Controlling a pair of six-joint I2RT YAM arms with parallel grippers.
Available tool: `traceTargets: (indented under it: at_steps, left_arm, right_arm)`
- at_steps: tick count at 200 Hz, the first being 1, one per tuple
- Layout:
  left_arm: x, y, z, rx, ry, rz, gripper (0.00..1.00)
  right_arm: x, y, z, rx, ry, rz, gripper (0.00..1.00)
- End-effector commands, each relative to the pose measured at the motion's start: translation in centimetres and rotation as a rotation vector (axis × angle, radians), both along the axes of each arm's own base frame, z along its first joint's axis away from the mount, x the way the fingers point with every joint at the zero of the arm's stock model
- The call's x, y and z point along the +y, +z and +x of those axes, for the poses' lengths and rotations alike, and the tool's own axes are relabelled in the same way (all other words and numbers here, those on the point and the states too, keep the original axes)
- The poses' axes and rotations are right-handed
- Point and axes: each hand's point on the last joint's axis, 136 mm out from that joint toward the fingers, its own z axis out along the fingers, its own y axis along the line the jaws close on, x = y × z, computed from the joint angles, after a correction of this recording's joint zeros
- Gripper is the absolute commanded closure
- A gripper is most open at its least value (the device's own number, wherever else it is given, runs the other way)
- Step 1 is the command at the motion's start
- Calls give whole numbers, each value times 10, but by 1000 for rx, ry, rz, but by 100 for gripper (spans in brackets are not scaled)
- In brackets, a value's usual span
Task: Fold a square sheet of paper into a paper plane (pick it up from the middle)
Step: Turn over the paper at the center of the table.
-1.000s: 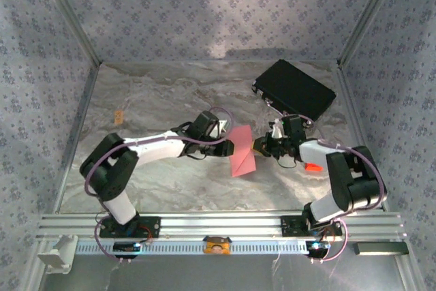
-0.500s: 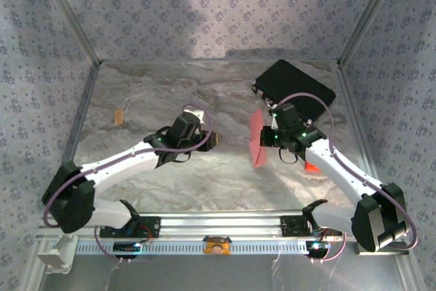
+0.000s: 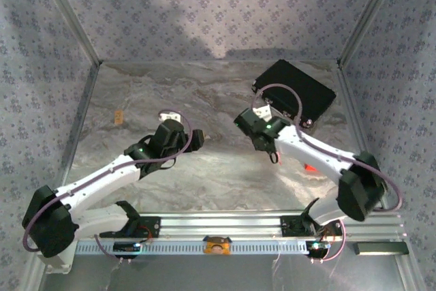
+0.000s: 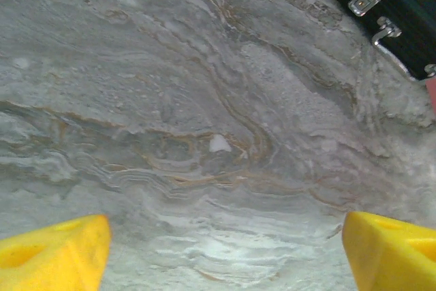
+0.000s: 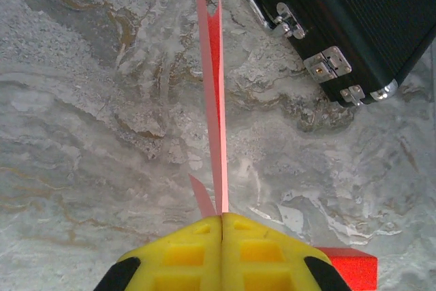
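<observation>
**Left and right arms after release of the sheet.** Nearest the arm bases, the left claw (image 4: 219, 247) stands wide open and empty. Its yellow fingertips (image 4: 54, 250) are spread over bare marbled grey bench (image 4: 204, 100). A second ago it met the right claw at the sheet in mid-bench; it has since let go and drawn back to its own side. Beyond it, the right claw (image 5: 223, 233) is pressed fully shut on the square sheet of thin salmon-pink paper (image 5: 216, 100) and is now its only holder. From the right wrist the sheet appears edge-on, as two close layers running out from the pads, apparently clear of the bench. Farthest lies the black rectangular case with metal latches (image 5: 354, 18), near the sheet's far end. Judgement: a handover is complete, the folding looks far from finished, and the next crease probably needs the left claw to regrasp.
</observation>
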Motion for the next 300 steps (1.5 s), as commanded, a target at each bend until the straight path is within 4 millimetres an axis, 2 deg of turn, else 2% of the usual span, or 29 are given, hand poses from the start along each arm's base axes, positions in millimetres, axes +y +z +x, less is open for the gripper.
traceTargets:
  at_steps: [1, 10, 14, 33, 57, 77, 103, 111, 118, 133, 137, 141, 159, 173, 182, 200, 214, 227, 234, 263, 281, 300]
  left_arm:
    - [22, -1, -1, 1, 86, 36, 1]
    - [27, 0, -2, -1, 106, 36, 0]
    - [29, 1, -2, -3, 111, 35, 0]
    - [37, 5, -4, -18, 131, 34, 0]
    - [45, 8, -7, -31, 140, 21, 0]
    - [49, 6, -9, -26, 140, -17, 0]
    - [53, 6, -10, -15, 140, -65, 0]
    - [52, 5, -10, -14, 132, -75, 0]
    - [49, 6, -10, -14, 114, -90, 0]
    - [38, 7, -10, -18, 54, -115, 0]
    - [36, 7, -10, -18, 43, -120, 0]
    - [34, 7, -10, -15, 35, -123, 0]
    - [20, 7, -8, -4, -18, -149, 0]
    - [11, 3, -7, 25, -55, -154, 1]
    - [4, 0, -6, 49, -78, -155, 2]
    - [-12, -6, -4, 99, -134, -164, 7]
    - [-25, -11, -2, 137, -172, -186, 12]
    - [-37, -19, -1, 178, -201, -205, 25]
    - [-43, -23, 0, 201, -215, -217, 29]
    - [-67, -40, 0, 295, -271, -242, 39]
    - [-79, -48, 0, 335, -286, -240, 40]
    - [-88, -55, 0, 368, -296, -232, 41]
  right_arm:
    - [5, -1, 1, -4, -13, -111, 100]
    - [16, -13, -1, 33, 11, -115, 100]
    - [27, -9, 3, 25, 20, -86, 100]
    - [58, -28, 2, 93, 71, -13, 100]
    - [105, -55, -6, 209, 145, 191, 99]
    - [136, -67, -12, 285, 178, 348, 96]
    - [163, -68, -18, 350, 237, 473, 91]
    - [165, -68, -20, 374, 249, 500, 89]
    - [176, -63, -16, 362, 283, 555, 86]
    - [184, -55, -19, 376, 318, 657, 78]
    - [188, -46, -17, 361, 332, 698, 76]
    - [184, -52, -23, 385, 331, 721, 74]
    - [178, -34, -21, 362, 330, 868, 62]
    - [165, -22, -15, 329, 320, 965, 56]
    - [153, -21, -14, 324, 304, 1005, 56]
    - [123, -28, -10, 316, 234, 1049, 60]
    - [107, -35, -9, 332, 201, 1104, 66]
    - [94, -42, -6, 338, 155, 1153, 68]
    - [89, -48, -7, 351, 130, 1184, 71]
    - [84, -65, -9, 399, 86, 1236, 81]
    - [86, -75, -11, 437, 74, 1235, 90]
    - [86, -86, -12, 462, 53, 1232, 92]
